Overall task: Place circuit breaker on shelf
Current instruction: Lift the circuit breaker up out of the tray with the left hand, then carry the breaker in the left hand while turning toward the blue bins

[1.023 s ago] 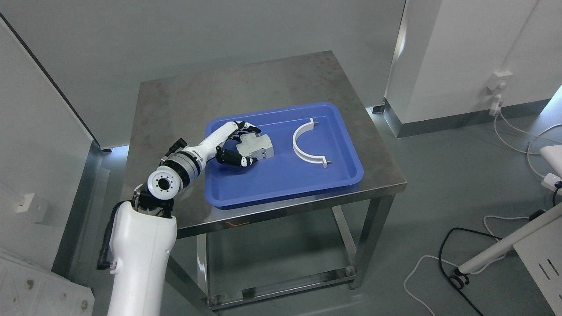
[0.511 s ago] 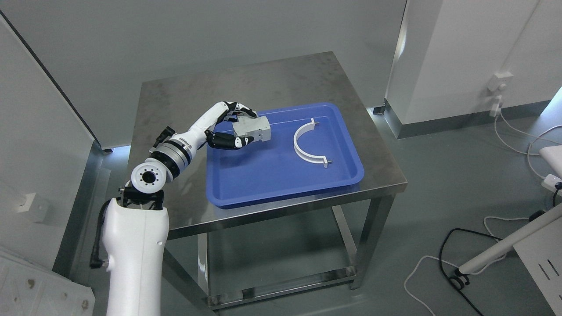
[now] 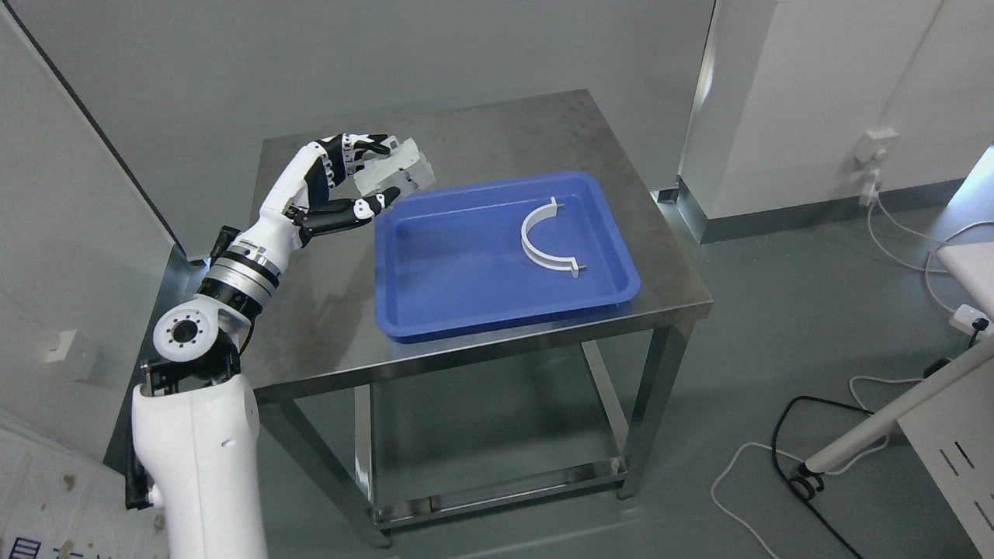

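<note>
The circuit breaker [image 3: 397, 172] was a small boxy block, pale grey, with a lighter top face and a darker side. It was in the upper left of the frame, held in the air above the steel table [image 3: 481, 132], just past the left upper corner of the blue tray [image 3: 497, 310]. The left hand [image 3: 342, 182] had its black and white fingers [image 3: 353, 151] wrapped over the block, and the thumb pressed from below. A white curved bracket [image 3: 547, 244] lay in the right part of the tray. Half a second before, the block was lower and over the tray's left side; now it had come up and to the left, clear of the tray. The camera also had shifted a little.
</note>
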You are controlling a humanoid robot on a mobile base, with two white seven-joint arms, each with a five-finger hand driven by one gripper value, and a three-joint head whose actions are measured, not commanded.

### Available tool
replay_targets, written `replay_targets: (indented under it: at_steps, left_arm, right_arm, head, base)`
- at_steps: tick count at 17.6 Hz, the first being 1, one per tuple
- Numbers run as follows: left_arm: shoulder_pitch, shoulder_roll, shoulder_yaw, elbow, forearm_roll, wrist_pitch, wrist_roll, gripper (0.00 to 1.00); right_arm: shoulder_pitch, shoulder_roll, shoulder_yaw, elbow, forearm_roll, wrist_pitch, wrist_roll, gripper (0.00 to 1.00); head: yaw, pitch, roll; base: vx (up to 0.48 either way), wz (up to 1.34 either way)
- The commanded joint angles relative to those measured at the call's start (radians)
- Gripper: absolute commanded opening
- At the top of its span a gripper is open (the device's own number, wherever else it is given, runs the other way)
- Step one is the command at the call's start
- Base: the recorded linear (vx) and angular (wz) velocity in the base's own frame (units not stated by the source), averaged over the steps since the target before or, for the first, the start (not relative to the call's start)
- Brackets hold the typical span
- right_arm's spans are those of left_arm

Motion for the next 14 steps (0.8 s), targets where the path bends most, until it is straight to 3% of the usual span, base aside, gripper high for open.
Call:
replay_targets:
  at_steps: [1, 3, 6, 14]
  left_arm:
    - [0.077, 0.008, 0.174, -0.171, 0.153, 0.001, 0.068, 0.15]
    - [0.094, 0.008, 0.161, -0.19, 0.155, -0.044, 0.221, 0.16]
    - [0.172, 0.008, 0.095, -0.202, 0.158, -0.177, 0.237, 0.16]
    - [0.228, 0.008, 0.076, -0.342, 0.175, -0.193, 0.239, 0.16]
  right_arm:
    - [0.017, -0.017, 0.0, 0.0, 0.001, -0.03, -0.001, 1.0]
    - [0.017, -0.017, 0.0, 0.0, 0.001, -0.03, -0.001, 1.0]
    - [0.017, -0.017, 0.0, 0.0, 0.001, -0.03, -0.001, 1.0]
    - [0.017, -0.017, 0.0, 0.0, 0.001, -0.03, -0.001, 1.0]
  head:
    - [0.0, 0.0, 0.0]
    - [0.0, 0.0, 0.0]
    - [0.0, 0.0, 0.0]
    - [0.0, 0.0, 0.0]
  base:
    - [-0.293, 0.09]
    - [-0.345, 0.07]
    - [-0.321, -0.13]
    - [-0.399, -0.12]
